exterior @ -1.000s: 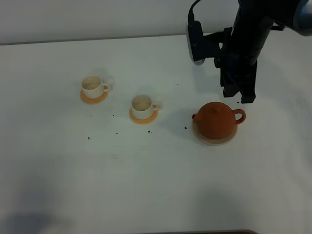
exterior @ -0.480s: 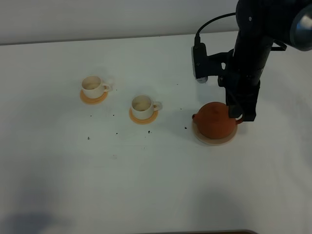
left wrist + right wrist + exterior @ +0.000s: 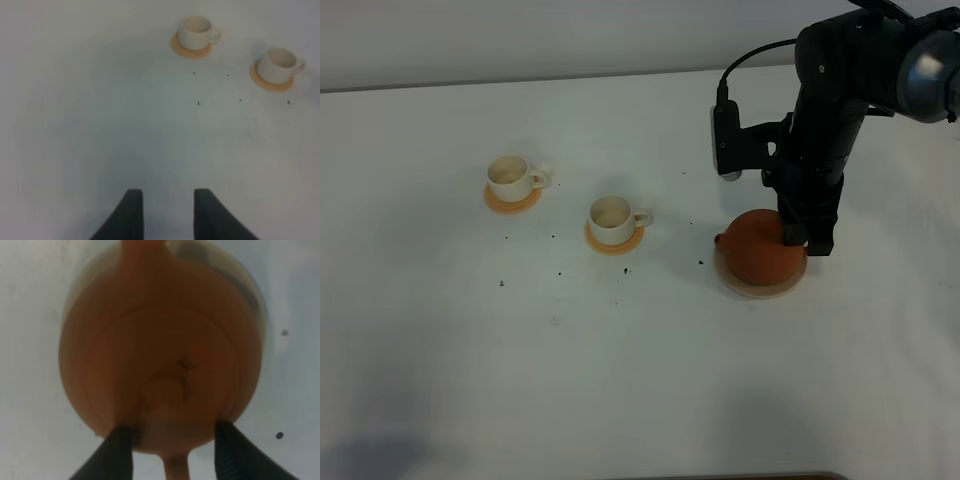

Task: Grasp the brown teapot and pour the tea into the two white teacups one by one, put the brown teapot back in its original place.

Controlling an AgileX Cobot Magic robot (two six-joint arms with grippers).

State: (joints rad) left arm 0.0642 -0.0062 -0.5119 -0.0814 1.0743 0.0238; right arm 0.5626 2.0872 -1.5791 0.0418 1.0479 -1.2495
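Note:
The brown teapot [image 3: 757,248] sits on its pale round saucer [image 3: 750,291], the original place, spout toward the cups. My right gripper [image 3: 807,240] hangs low over the pot's handle side, hiding the handle from the high camera. In the right wrist view the teapot [image 3: 160,350] fills the frame. There the right gripper [image 3: 175,432] is open, its dark fingers [image 3: 114,455] on either side of the thin handle [image 3: 175,469] with gaps. The two white teacups [image 3: 509,175] [image 3: 611,214] stand on orange coasters to the left. My left gripper [image 3: 167,197] is open over bare table.
Small dark specks [image 3: 560,273] dot the white table [image 3: 620,380] around the cups and the pot. The left wrist view shows both cups [image 3: 196,31] [image 3: 278,64] some way ahead of the left fingers. A cable [image 3: 745,60] loops from the right arm's wrist camera.
My right arm has come down from behind and above the teapot to its handle, and its jaws have spread wider. The teapot, cups and saucer have not moved.

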